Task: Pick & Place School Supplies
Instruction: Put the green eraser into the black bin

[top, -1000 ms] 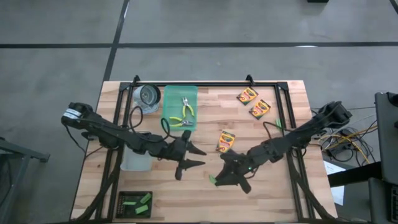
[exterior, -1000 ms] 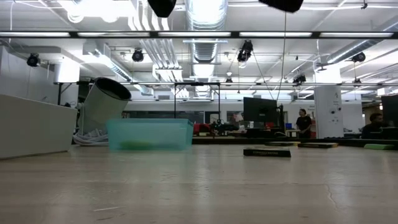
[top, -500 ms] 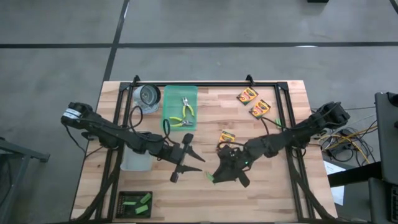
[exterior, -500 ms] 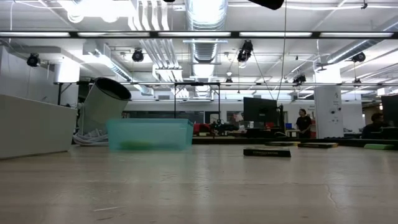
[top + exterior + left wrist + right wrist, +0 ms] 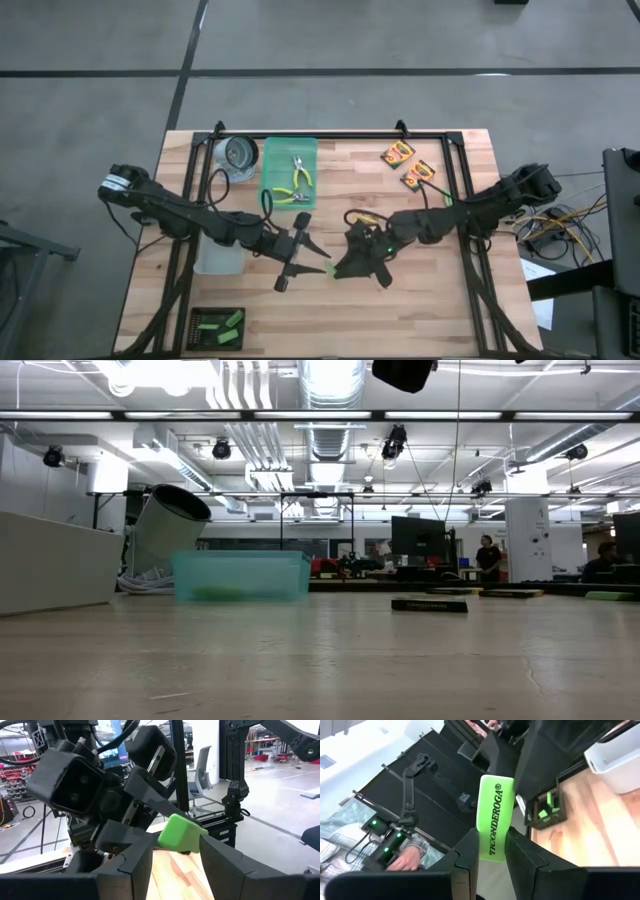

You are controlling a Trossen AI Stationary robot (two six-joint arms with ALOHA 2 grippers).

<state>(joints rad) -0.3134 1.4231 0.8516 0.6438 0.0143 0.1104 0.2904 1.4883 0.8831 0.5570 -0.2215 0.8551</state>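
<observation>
Gripping a bright green block (image 5: 495, 815) printed TICONDEROGA, right hand (image 5: 492, 851)

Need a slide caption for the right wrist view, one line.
Right hand pinching a bright green Ticonderoga eraser block upright, with the left hand close ahead above the wooden table.

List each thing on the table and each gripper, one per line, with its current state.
Right gripper: shut on green eraser, lifted, facing left gripper.
Left gripper: open, close to the eraser.
Teal tray: holds two pliers.
Crayon boxes: flat on table.
Black tray: holds green blocks.
</observation>
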